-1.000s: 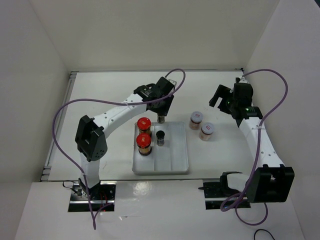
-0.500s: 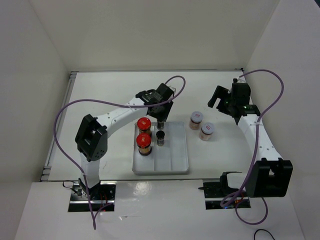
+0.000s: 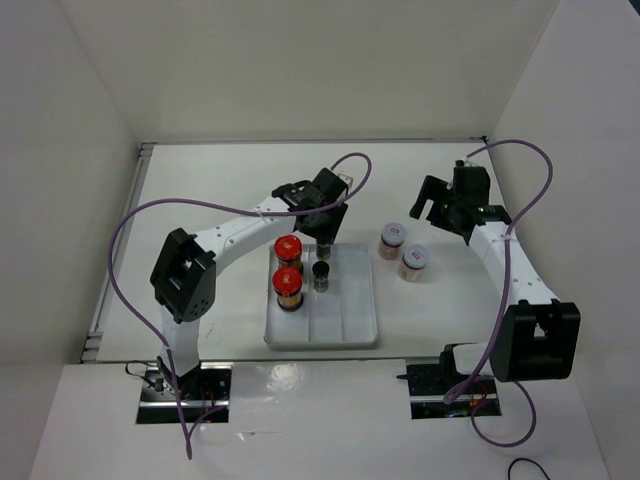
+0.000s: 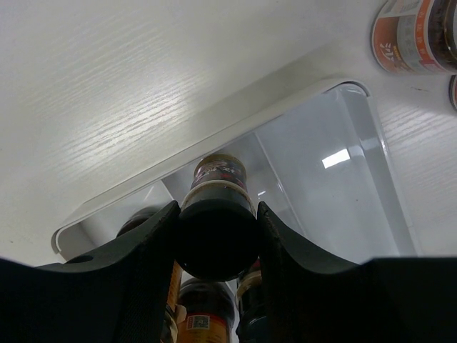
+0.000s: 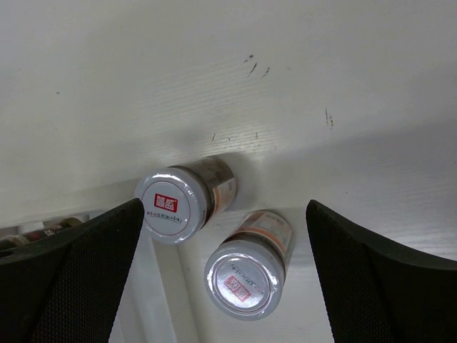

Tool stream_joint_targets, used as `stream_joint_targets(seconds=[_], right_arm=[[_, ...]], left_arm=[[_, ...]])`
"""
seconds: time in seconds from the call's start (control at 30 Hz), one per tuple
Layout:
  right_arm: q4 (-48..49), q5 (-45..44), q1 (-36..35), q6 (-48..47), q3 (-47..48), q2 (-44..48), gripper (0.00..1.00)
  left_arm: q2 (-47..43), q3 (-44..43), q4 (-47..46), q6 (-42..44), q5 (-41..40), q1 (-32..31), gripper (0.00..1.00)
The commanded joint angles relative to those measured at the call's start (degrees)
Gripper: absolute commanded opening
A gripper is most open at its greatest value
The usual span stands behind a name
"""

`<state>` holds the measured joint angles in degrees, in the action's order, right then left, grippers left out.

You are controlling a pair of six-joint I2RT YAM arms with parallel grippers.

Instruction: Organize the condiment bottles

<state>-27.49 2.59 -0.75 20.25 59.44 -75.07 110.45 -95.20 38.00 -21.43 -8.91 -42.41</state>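
Note:
My left gripper (image 3: 323, 238) is shut on a slim dark bottle with a black cap (image 4: 216, 232) and holds it upright over the far end of the white tray's (image 3: 348, 318) middle section. A second dark bottle (image 3: 321, 276) stands just in front of it in that section. Two red-capped bottles (image 3: 288, 248) (image 3: 287, 283) stand in the tray's left section. Two squat pinkish jars with pale lids (image 3: 392, 237) (image 3: 413, 262) stand on the table right of the tray. My right gripper (image 3: 430, 203) hangs open above them, with both lids (image 5: 173, 204) (image 5: 245, 275) showing between its fingers.
White walls close in the table on three sides. The tray's right section (image 4: 335, 179) holds nothing. One pinkish jar (image 4: 414, 32) lies just beyond the tray's far right corner in the left wrist view. A purple cable loops off each arm.
My left gripper has carried the dark bottle slightly nearer and lower, onto the tray's far end. The right arm has swung left, towards the two pale-lidded jars.

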Motion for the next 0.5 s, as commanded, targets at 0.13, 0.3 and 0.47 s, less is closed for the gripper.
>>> stream_joint_targets(seconds=[0.13,0.3,0.47], right_arm=[[0.85,-1.01,-0.83,-0.83,0.77,-0.69,0.99],[0.85,-0.40,-0.83,-1.35,0.77,-0.69,0.99],[0.85,0.66,-1.36,-1.88,1.29,-0.69,0.99]], left_arm=[[1.52,1.68,-1.88,-1.16,0.82,0.31,0.46],[3.28,1.68,-1.88,-0.63,0.82,0.31,0.49],[3.80,1.68,-1.35,-0.63,0.82,0.31,0.60]])
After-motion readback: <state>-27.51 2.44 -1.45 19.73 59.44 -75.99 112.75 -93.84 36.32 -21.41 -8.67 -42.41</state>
